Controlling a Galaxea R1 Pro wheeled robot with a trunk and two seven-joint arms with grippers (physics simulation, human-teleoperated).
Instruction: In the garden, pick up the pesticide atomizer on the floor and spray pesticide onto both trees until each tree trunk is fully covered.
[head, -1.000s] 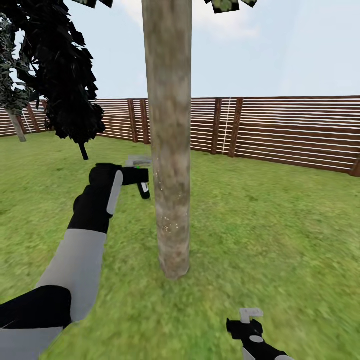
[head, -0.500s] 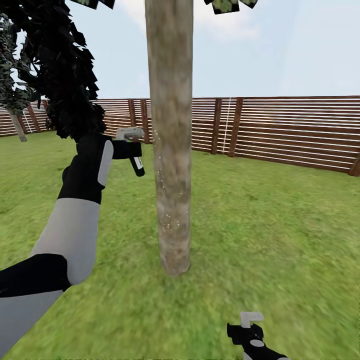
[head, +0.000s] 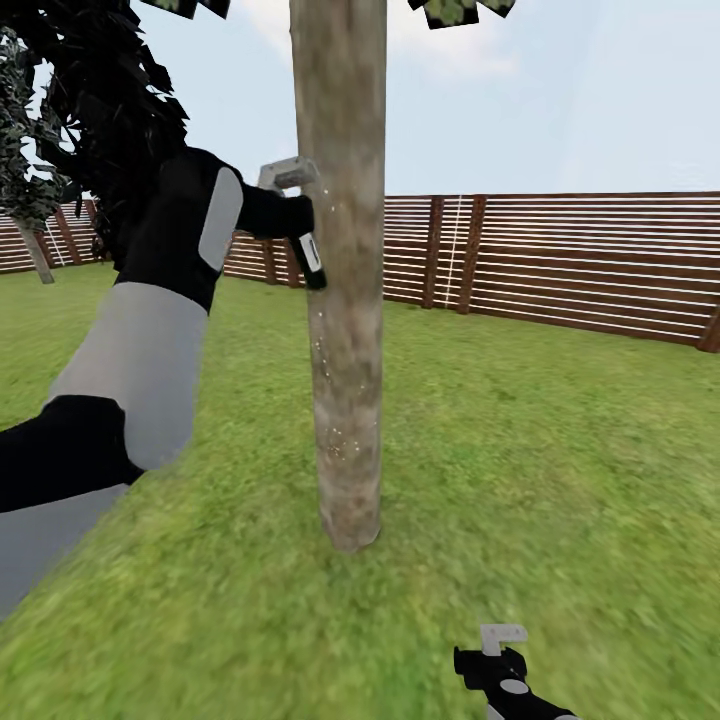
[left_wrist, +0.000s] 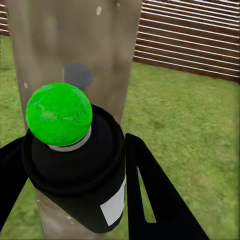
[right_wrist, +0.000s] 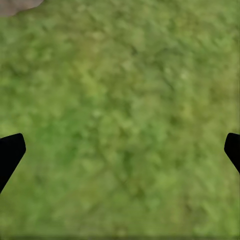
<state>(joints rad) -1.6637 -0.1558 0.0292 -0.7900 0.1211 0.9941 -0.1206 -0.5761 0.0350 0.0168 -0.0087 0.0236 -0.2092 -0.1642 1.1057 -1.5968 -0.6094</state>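
the left gripper (head: 292, 215) is clamped on the pesticide atomizer (head: 310, 256), held just beside the tree trunk (head: 343, 300), well above the lawn (head: 520, 440). the right gripper (right_wrist: 120, 150), fingers spread wide and holding nothing, hangs low over grass near the trunk's base.

The left arm (head: 150, 340) runs in alternating black and light grey segments, with a grey oval panel on its black wrist; its black jaws carry triangular cut-outs.
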